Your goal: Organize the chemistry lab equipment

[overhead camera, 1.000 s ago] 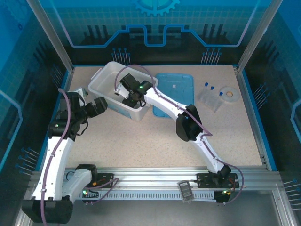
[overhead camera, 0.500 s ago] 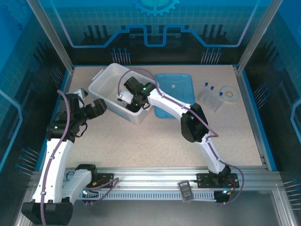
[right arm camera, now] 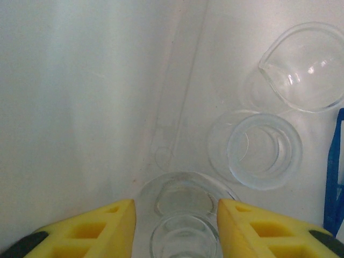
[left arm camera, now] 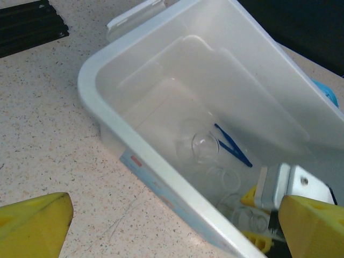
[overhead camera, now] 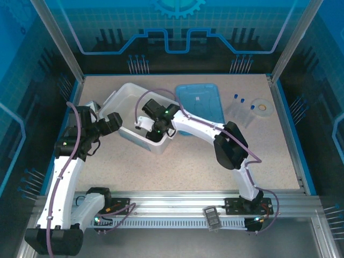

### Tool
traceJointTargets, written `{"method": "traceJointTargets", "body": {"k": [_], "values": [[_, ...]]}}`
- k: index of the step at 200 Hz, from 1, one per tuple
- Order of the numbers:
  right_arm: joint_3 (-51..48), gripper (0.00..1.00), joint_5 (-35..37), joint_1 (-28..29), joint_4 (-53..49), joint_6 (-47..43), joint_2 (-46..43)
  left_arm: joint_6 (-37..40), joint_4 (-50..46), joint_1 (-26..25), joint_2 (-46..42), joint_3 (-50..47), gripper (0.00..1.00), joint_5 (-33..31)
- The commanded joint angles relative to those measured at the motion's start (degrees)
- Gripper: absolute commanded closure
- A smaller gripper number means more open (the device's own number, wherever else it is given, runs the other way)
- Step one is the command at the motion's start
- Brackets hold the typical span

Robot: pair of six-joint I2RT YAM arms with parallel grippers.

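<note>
Speckled beige tabletop: my left gripper gapes beside the milky plastic bin holding round glass beakers and thin blue tweezers; my right gripper straddles a small beaker, pinch unclear.

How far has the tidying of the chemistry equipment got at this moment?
Done: the blue tweezers, a spouted beaker and a round dish lie in the white bin. In hand: the right tool is inside the bin with a small beaker between its jaws; whether it grips is unclear. The left tool hovers open beside the bin. Left: the blue-capped tubes on the table.
</note>
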Motion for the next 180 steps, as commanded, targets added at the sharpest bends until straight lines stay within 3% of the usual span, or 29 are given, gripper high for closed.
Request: {"method": "traceJointTargets", "body": {"k": [1, 59, 85, 132, 180], "values": [[-3.0, 0.53, -0.4, 1.6, -0.8, -1.6, -4.2, 0.7, -0.1, 0.4, 0.3, 1.6, 0.01, -0.4], [-6.1, 0.5, 3.3, 1.5, 0.3, -1.2, -11.0, -0.8, 1.8, 0.4, 2.6, 1.3, 0.01, 2.1], [-3.3, 0.44, 6.9, 1.5, 2.9, 3.1, -12.7, -1.5, 3.5, 0.4, 4.7, 1.6, 0.01, 3.8], [-3.4, 0.31, 13.4, 1.3, 9.8, 17.4, -18.4, -1.6, 4.4, 0.4, 8.6, 4.3, 0.01, 5.8], [-18.4, 0.24, 14.5, -4.6, 19.0, 35.9, -32.3, -1.7, 4.0, 0.1, 10.1, 5.8, 0.01, 6.6]]}}
